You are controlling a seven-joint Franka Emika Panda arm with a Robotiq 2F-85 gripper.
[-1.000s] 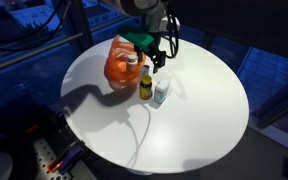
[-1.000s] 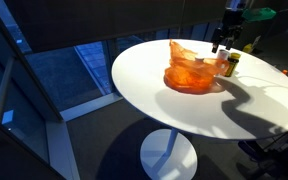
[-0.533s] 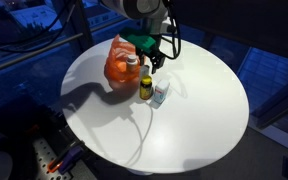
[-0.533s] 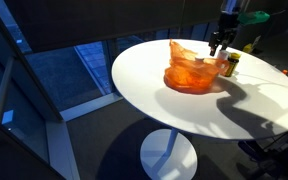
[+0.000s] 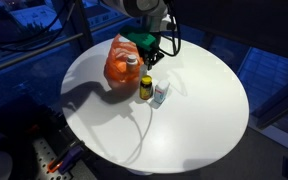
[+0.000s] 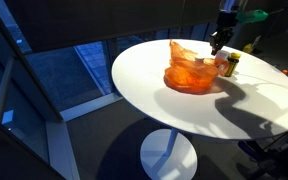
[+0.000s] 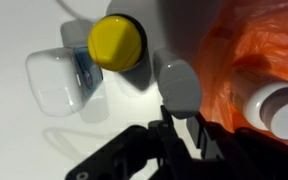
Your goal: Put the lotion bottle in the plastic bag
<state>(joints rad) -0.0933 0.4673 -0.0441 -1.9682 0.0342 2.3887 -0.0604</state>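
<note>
We are looking down past the gripper (image 7: 182, 124), whose dark fingers are sitting drawn close together, though we cannot tell whether they are touching. Off to its left on the white table (image 7: 14, 140), a small white bottle (image 7: 57, 80) is sitting just beside a yellow-capped bottle (image 7: 117, 42). Just ahead of the fingertips a grey-capped bottle (image 7: 179, 85) is standing beside the plastic bag (image 7: 249, 45), which is spreading out to the right with a white-capped bottle (image 7: 280, 108) nestling among its folds; we cannot tell which one is the lotion bottle.
</note>
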